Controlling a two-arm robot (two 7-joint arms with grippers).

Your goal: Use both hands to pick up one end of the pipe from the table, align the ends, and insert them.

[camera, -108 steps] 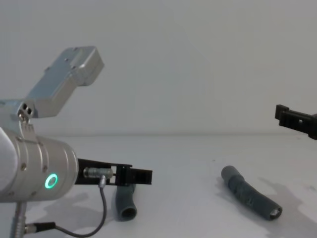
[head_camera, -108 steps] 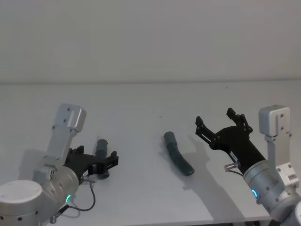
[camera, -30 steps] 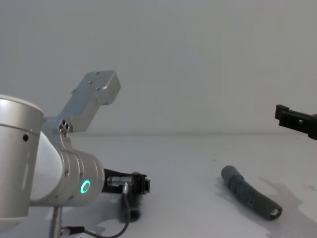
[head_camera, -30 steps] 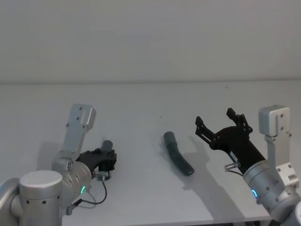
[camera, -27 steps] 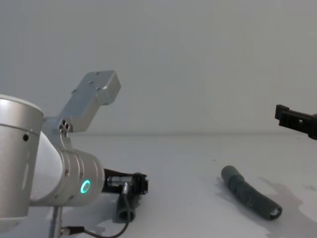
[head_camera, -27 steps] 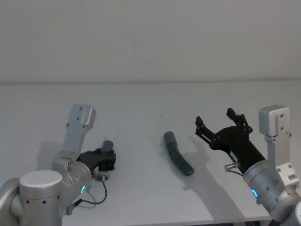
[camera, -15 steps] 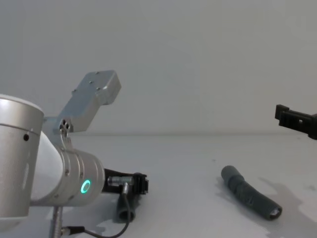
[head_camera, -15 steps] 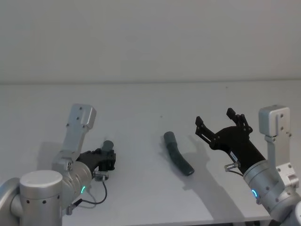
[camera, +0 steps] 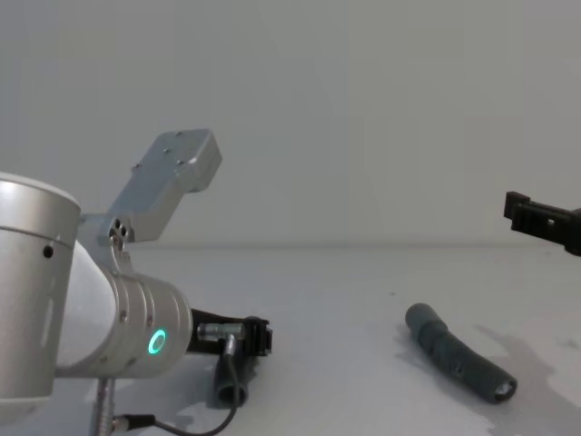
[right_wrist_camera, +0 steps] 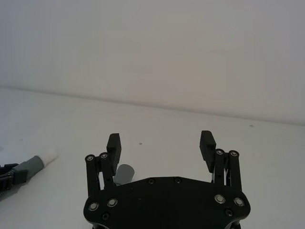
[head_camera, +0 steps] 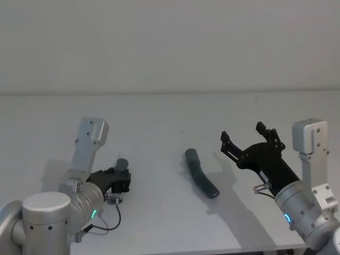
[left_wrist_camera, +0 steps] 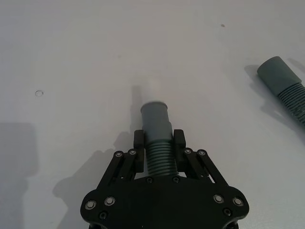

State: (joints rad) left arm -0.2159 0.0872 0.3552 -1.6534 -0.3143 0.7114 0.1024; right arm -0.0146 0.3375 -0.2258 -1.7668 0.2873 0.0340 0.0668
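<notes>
The short pipe piece [left_wrist_camera: 157, 148] is sitting clamped in the left gripper [left_wrist_camera: 158, 138], on the left side of the table [head_camera: 159, 117], near the robot. The two black fingers [left_wrist_camera: 139, 140] are pressing on its ribbed middle from both sides. Its smooth grey collar is sticking out beyond the fingers and its grey tip [left_wrist_camera: 153, 89] is pointing away over the table. In the chest view the piece's other end [camera: 225, 389] is hanging low under the gripper, and I cannot tell whether it is touching the surface.

The longer pipe piece [head_camera: 202, 179] is lying flat on the table around the middle, well apart from the short one. It is bending slightly, with its wide cuff [head_camera: 190, 155] pointing to the far side and its other end pointing near and to the right.

The right gripper [head_camera: 242, 133] is hovering above the table to the right of the longer piece, holding nothing, with its fingers [right_wrist_camera: 113, 140] standing wide apart. A small pale label [head_camera: 264, 175] is showing on its black body, with writing too small to read.

A green ring light [camera: 158, 342] is glowing on the left arm's silver wrist, and a thin cable [camera: 227, 363] is looping down from a plug beside it. A plain pale wall [head_camera: 170, 42] is rising behind the table's far edge.
</notes>
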